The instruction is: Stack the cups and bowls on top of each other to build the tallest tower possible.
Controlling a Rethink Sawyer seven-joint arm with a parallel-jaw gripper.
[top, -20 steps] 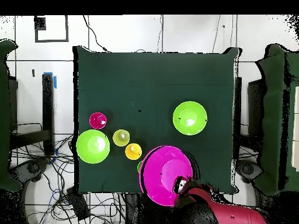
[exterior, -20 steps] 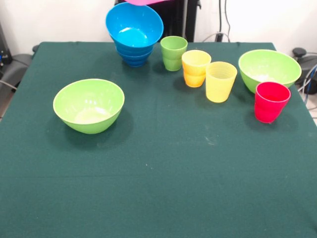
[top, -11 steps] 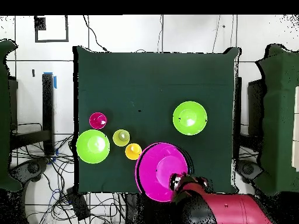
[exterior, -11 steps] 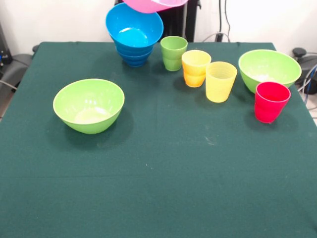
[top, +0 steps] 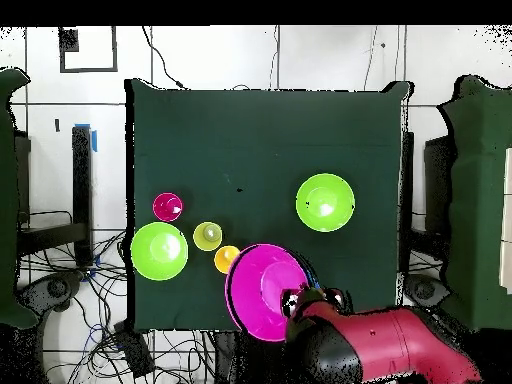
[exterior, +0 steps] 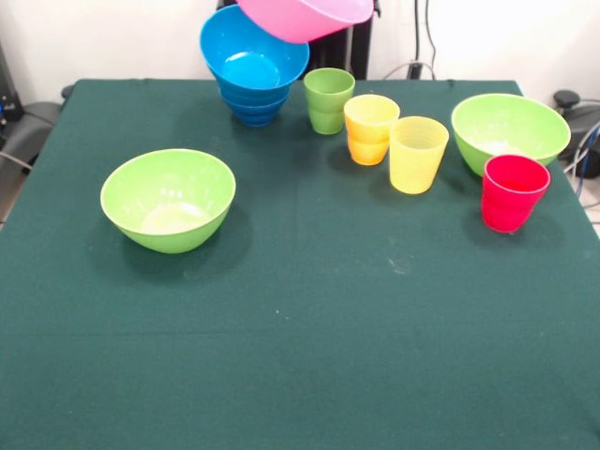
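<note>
A lime green bowl [exterior: 169,199] sits on the bench [exterior: 300,337] left of the tower [exterior: 253,67] of blue bowls. The pink bowl [exterior: 305,16] hangs tilted just above the tower's right rim, held by the gripper [top: 300,300]; how its fingers sit I cannot tell. Right of the tower stand the green cup [exterior: 328,99], orange cup [exterior: 370,128], yellow cup [exterior: 418,154], another lime green bowl [exterior: 509,129] and the red cup [exterior: 513,192].
</note>
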